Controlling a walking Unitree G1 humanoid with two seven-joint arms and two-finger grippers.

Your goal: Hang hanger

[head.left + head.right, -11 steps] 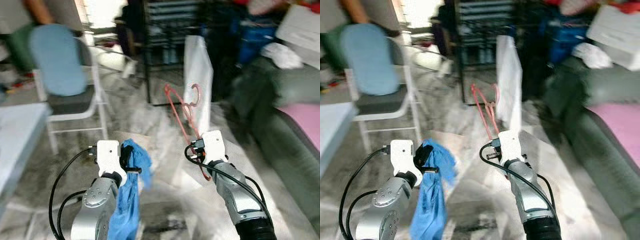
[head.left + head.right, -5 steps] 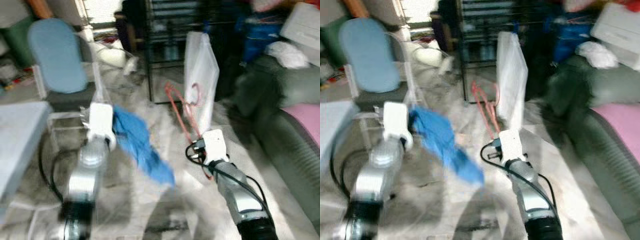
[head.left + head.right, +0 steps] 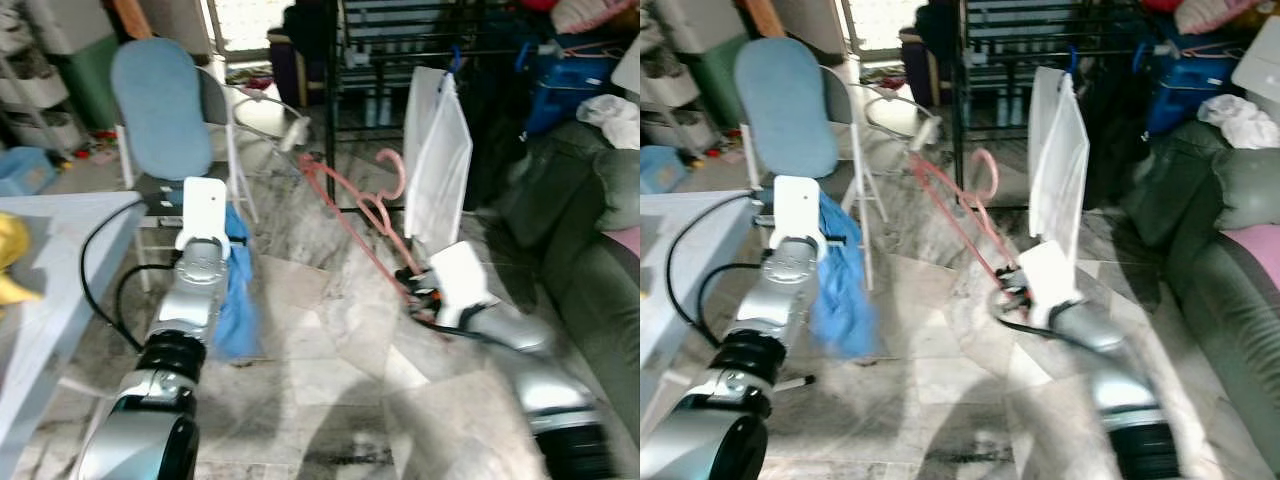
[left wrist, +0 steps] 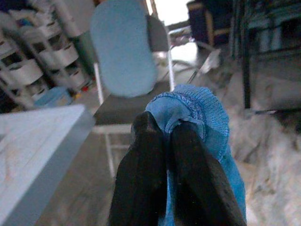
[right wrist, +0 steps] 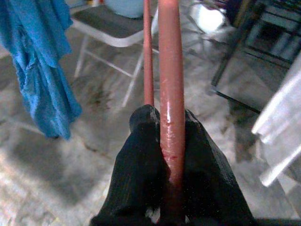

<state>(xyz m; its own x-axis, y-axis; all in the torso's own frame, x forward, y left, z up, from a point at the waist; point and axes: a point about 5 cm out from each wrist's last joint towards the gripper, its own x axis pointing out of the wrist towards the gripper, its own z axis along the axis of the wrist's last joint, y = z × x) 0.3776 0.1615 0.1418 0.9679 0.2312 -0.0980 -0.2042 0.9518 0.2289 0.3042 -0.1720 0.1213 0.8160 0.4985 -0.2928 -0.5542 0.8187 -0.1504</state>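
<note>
My right gripper (image 5: pixel 167 127) clamps the lower bar of the pink hanger (image 3: pixel 352 205), its two black fingers (image 5: pixel 141 141) pressed against either side of the plastic. The hanger rises from that grip up and away from me, tilted, with its hook (image 3: pixel 395 170) curling midway along it, to the left of a white bag (image 3: pixel 437 165) that hangs from the black rack (image 3: pixel 395 40). The hanger is held in the air, above the marble floor (image 3: pixel 330 330), and its hook is not on the rack.

My left gripper (image 4: pixel 164 141) is clenched on a blue cloth (image 4: pixel 197 113), a bunched fold of which bulges out between and beyond the fingertips (image 4: pixel 146 127); the remainder of the cloth hangs down beside my left arm (image 3: pixel 190 300).

A folding chair with a blue backrest (image 3: pixel 165 110) stands beyond the left gripper. The edge of a pale table (image 3: pixel 50 270) lies at my left, and a dark green sofa (image 3: pixel 590 230) at my right.
</note>
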